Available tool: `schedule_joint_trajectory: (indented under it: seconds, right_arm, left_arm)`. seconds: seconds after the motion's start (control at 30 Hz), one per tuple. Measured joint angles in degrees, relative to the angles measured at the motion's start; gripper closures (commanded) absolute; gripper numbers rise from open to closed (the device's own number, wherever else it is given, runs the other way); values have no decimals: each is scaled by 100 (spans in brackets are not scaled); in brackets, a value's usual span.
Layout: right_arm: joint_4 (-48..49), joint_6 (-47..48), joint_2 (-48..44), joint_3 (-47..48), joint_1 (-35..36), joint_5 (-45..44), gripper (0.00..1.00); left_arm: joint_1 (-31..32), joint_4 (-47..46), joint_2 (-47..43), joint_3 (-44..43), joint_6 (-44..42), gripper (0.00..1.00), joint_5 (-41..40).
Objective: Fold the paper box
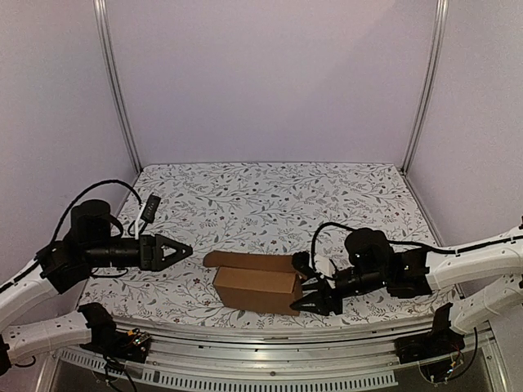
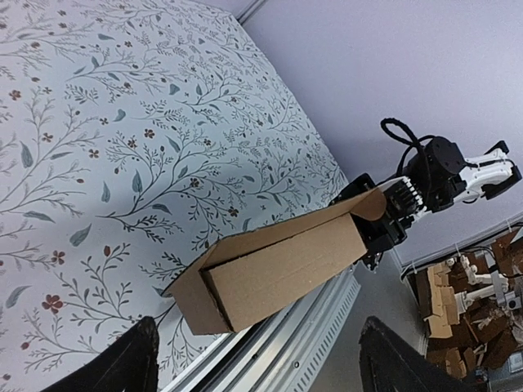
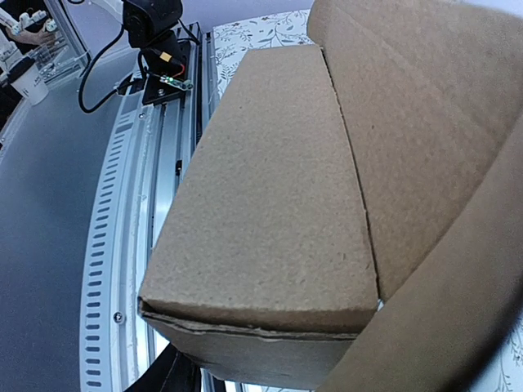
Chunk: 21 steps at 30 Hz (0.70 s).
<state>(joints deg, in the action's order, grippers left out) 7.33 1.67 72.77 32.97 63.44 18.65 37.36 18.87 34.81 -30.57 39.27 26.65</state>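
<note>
The paper box (image 1: 257,287) is a small elongated brown cardboard box lying near the table's front edge, with a long flap (image 1: 249,261) open along its far side. It also shows in the left wrist view (image 2: 278,273) and fills the right wrist view (image 3: 261,204). My left gripper (image 1: 181,249) hangs to the left of the box, apart from it, open and empty (image 2: 261,359). My right gripper (image 1: 309,287) is up against the box's right end. Both of its fingers (image 3: 167,377) show, at the box's end.
A metal rail (image 1: 286,335) runs along the table's front edge just in front of the box. A small black device on a cable (image 1: 151,207) is mounted on my left arm. The floral cloth (image 1: 278,204) stretches back to the walls.
</note>
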Motion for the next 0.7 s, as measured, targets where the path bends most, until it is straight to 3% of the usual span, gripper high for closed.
schedule_joint_trajectory:
  seconds: [0.3, 0.5, 0.7]
  right_arm:
    - [570, -442, 199, -212, -199, 802, 66]
    - [713, -568, 61, -437, -199, 914, 65]
    - [737, -658, -179, -527, -201, 914, 66]
  left_arm:
    - [1838, 398, 1637, -966, -551, 26, -2483]
    - [2004, 723, 2124, -1152, -695, 35, -3550]
    - [2013, 802, 2074, -1152, -693, 44, -3580]
